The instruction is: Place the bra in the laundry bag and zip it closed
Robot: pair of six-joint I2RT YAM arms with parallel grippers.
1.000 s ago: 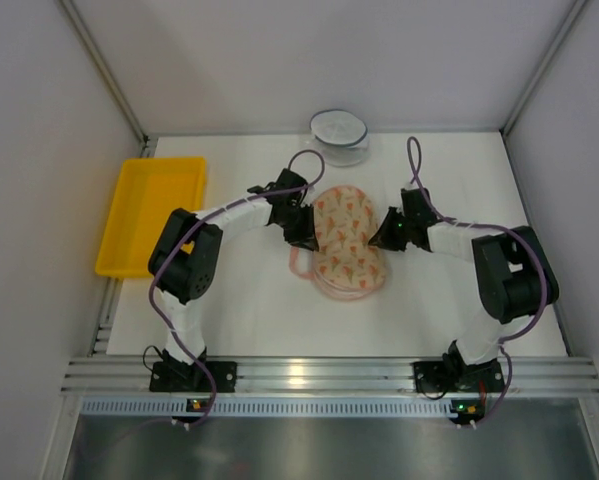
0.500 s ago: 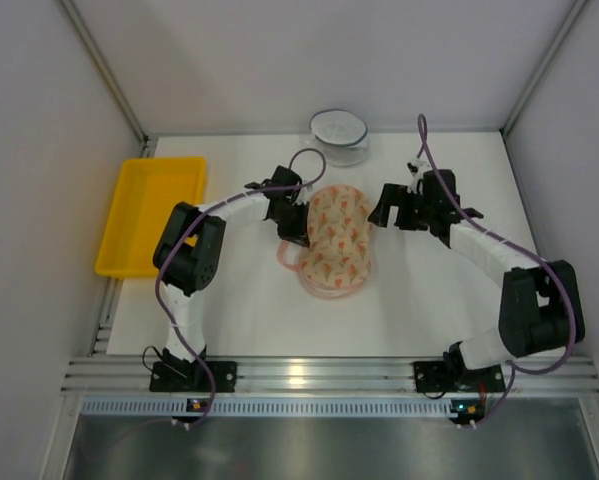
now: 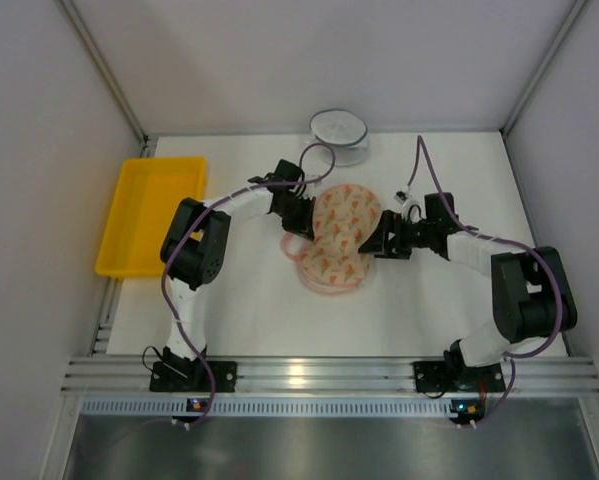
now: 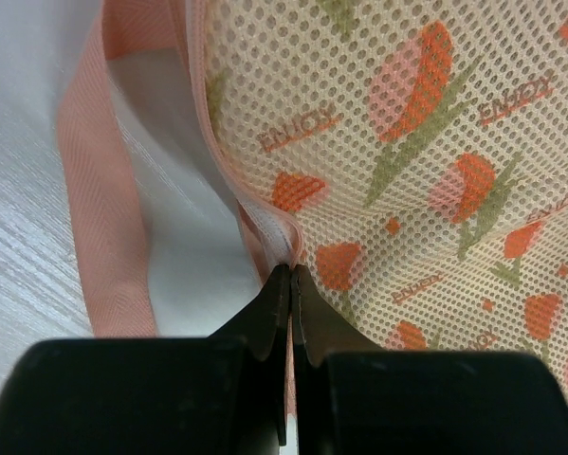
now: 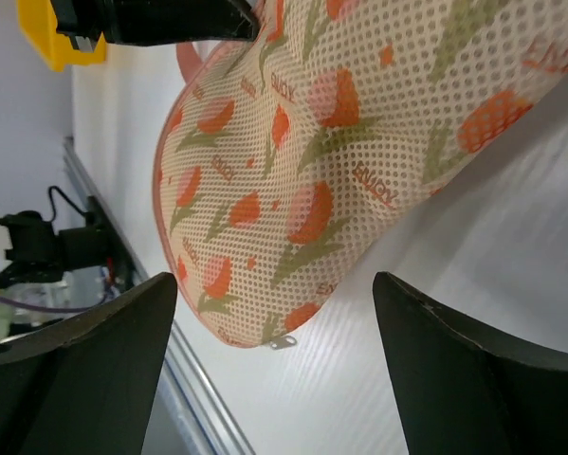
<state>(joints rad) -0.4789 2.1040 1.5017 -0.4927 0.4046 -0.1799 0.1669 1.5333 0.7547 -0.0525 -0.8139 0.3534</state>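
The laundry bag [image 3: 337, 240] lies folded shut at mid-table, cream mesh with an orange tulip print and pink zip edging. My left gripper [image 3: 301, 224] sits at its upper left edge. In the left wrist view that gripper [image 4: 291, 277] is shut on the bag's pink zip seam [image 4: 265, 223]. My right gripper [image 3: 375, 243] is at the bag's right side, open. From the right wrist, the bag [image 5: 302, 171] bulges between the spread fingers [image 5: 103, 351], and its small metal zip pull [image 5: 284, 341] lies at the bag's low tip. The bra is hidden.
A rigid yellow tray [image 3: 149, 215] stands at the table's left edge. A clear round bowl [image 3: 339, 136] sits at the back, just behind the bag. A pink strap loop [image 4: 99, 190] trails from the bag's left side. Grey walls close in three sides.
The left jaws closed on the bag's edge. The right gripper opened, swung up and away, then came back to the bag's right side. The bag shifted left and tilted.
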